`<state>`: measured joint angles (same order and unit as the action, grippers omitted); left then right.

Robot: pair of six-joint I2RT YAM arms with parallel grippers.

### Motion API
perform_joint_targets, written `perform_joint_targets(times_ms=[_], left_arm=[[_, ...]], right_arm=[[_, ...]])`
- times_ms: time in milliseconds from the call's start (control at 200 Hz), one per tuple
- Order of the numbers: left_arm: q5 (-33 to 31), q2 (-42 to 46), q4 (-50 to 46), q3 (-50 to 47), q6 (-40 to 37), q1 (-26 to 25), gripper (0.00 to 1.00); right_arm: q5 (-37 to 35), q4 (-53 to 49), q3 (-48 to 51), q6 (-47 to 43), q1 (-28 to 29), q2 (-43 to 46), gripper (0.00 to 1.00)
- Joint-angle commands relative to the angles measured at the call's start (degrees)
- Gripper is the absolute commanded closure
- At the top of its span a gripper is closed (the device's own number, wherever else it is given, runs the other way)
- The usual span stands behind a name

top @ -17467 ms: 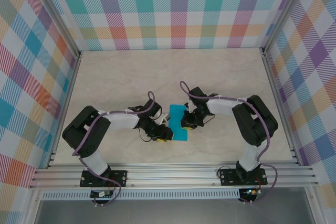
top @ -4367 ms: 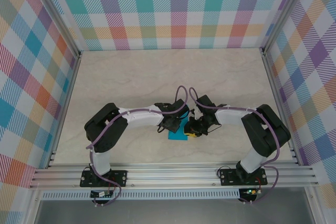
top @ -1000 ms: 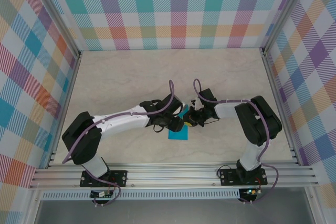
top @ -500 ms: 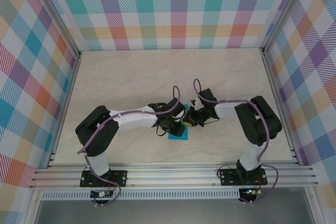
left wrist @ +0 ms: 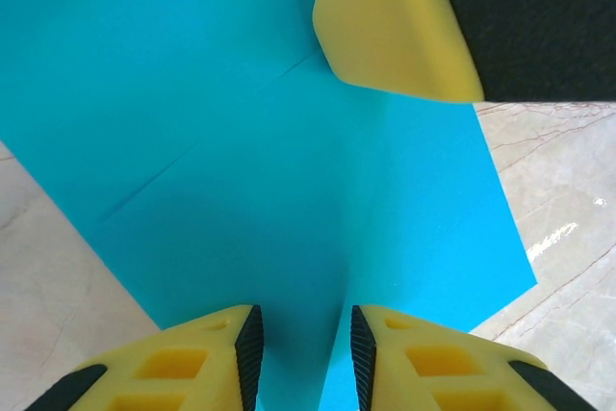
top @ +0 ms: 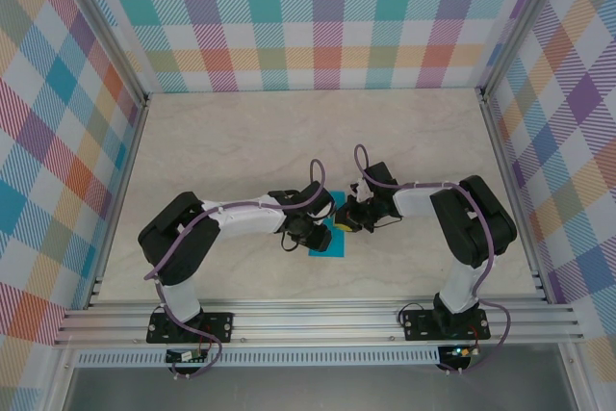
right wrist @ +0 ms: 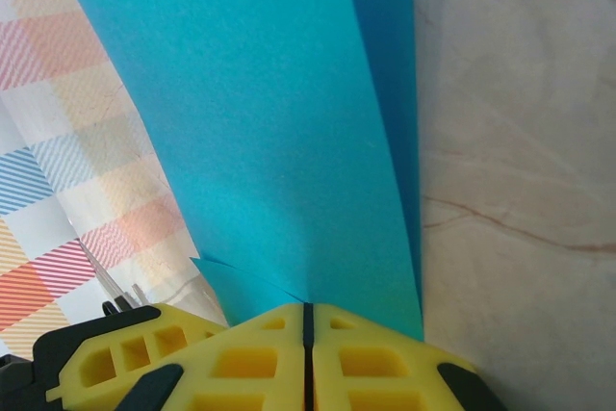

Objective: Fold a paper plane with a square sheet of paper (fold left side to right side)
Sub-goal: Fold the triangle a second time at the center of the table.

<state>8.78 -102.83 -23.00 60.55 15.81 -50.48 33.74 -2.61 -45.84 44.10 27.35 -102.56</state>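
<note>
The turquoise sheet of paper (top: 328,246) lies partly folded on the table between both arms. In the left wrist view the paper (left wrist: 241,170) spreads flat with a faint crease line. My left gripper (left wrist: 303,353) hovers low over it, jaws a little apart, a raised fold running between its fingers. My right gripper (right wrist: 308,320) is shut on an edge of the paper (right wrist: 269,122), and that flap rises steeply from its fingertips. One right finger (left wrist: 395,26) shows in the left wrist view at the paper's far side. From above, the left gripper (top: 312,231) and right gripper (top: 344,222) nearly meet.
The marble-patterned table (top: 289,141) stretches wide behind the paper. Checkered walls (top: 327,16) and aluminium posts (top: 508,190) enclose it on three sides. The two arm bases are bolted on the front rail (top: 318,320).
Over the last second my left arm drew back, its gripper sliding slightly left and nearer over the paper. The right gripper has held still, shut on the paper edge.
</note>
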Motion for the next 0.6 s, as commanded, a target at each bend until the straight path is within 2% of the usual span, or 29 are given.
perform_joint_targets(times_ms=[0, 245, 425, 600], left_arm=[[-1.18, -0.42, -1.27, -1.15, 0.77, 0.42, 0.67], [1.16, 4.93, -2.17, -0.25, 0.69, 0.39, 0.66], [8.82, 6.33, 1.56, -0.49, 2.06, 0.46, 0.66], [14.57, 3.5, 5.23, -0.93, 3.52, 0.4, 0.68]], right_arm=[[-3.95, -4.06, 1.1, -1.21, 0.51, -3.68, 0.92], [-3.99, -4.09, 1.03, -1.21, 0.51, -3.71, 0.91], [-3.99, -4.2, 1.06, -1.26, 0.51, -3.7, 0.91], [-3.96, -4.24, 0.99, -1.27, 0.52, -3.72, 0.91]])
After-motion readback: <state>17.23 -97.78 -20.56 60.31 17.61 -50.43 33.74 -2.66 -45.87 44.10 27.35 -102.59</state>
